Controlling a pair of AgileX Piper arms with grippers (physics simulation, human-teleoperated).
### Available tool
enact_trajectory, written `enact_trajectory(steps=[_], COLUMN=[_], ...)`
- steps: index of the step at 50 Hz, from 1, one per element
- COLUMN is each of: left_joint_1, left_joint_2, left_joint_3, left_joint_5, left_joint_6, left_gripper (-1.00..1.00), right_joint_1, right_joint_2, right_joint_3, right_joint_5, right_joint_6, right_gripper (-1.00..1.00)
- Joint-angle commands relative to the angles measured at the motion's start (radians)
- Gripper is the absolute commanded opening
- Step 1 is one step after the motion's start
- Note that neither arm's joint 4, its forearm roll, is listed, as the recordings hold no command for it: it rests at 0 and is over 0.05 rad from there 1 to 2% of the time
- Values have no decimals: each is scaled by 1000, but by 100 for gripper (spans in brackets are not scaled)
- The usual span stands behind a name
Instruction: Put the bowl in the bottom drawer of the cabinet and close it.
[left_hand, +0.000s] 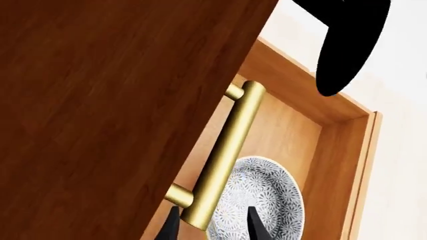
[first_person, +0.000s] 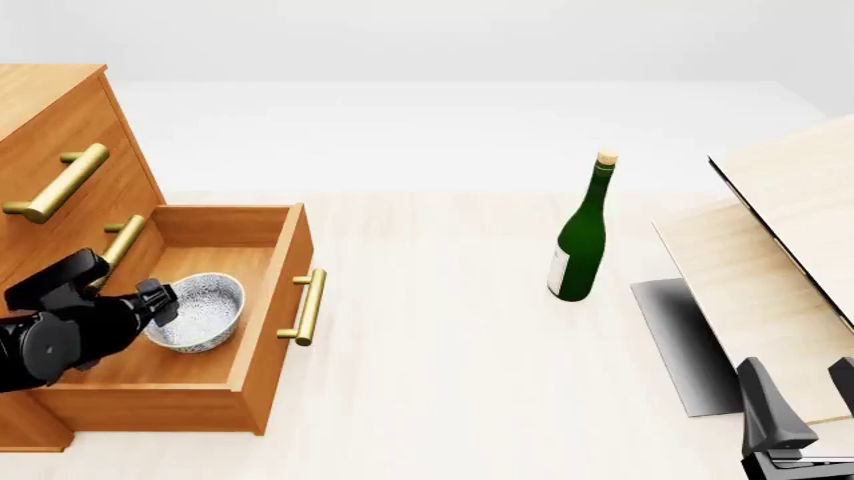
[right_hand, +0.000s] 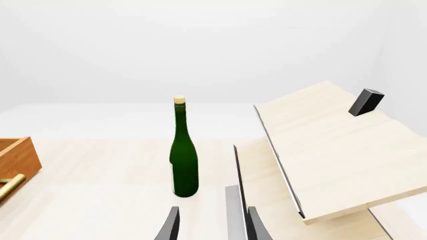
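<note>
The cabinet (first_person: 67, 130) stands at the left with its bottom drawer (first_person: 274, 290) pulled out. The speckled bowl (first_person: 207, 312) rests upright on the drawer floor. My left gripper (first_person: 163, 300) hovers over the drawer at the bowl's left rim. In the left wrist view its fingers are apart, and the gripper (left_hand: 213, 227) is open above the bowl (left_hand: 267, 197), inside the drawer's wall (left_hand: 333, 165). A brass handle (left_hand: 223, 152) of an upper drawer crosses that view. My right gripper (first_person: 805, 395) is open at the front right, holding nothing, its fingertips (right_hand: 257, 227) spread.
A green bottle (first_person: 581, 235) stands mid-table, also seen from the right wrist (right_hand: 183, 155). A pale wood box (first_person: 774, 260) with a dark edge lies tilted at the right, close to the right gripper. The drawer's short brass handle (first_person: 307, 307) faces the open table.
</note>
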Motion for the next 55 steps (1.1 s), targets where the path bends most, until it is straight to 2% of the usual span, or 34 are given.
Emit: enact_trajectory(steps=[1,5,7,21,26,27,28,36,45,55], left_joint_1=[-17,-36,-67,-206,-246,-277,-263,-307,-391,-484], left_joint_2=[-108,-163,-200,-372,-386,-391,-377,-405,-417,-427], left_joint_3=[30,17,17,-30,-35,-27,-31,-30,-3,-16], left_joint_5=[63,102,127,273,284,278,280,301,291,313], left_joint_6=[20,42,23,3,-5,-18,3,9,6,36], left_gripper=[100,100,100,100,100,100,100,100,100,100], right_joint_1=[0,0,0,0,0,0,0,0,0,0], right_joint_2=[0,0,0,0,0,0,0,0,0,0], right_joint_3=[0,0,0,0,0,0,0,0,0,0], right_joint_5=[0,0,0,0,0,0,0,0,0,0], right_joint_6=[0,0,0,0,-1,0,0,0,0,0], right_gripper=[100,100,100,100,100,100,100,100,100,100])
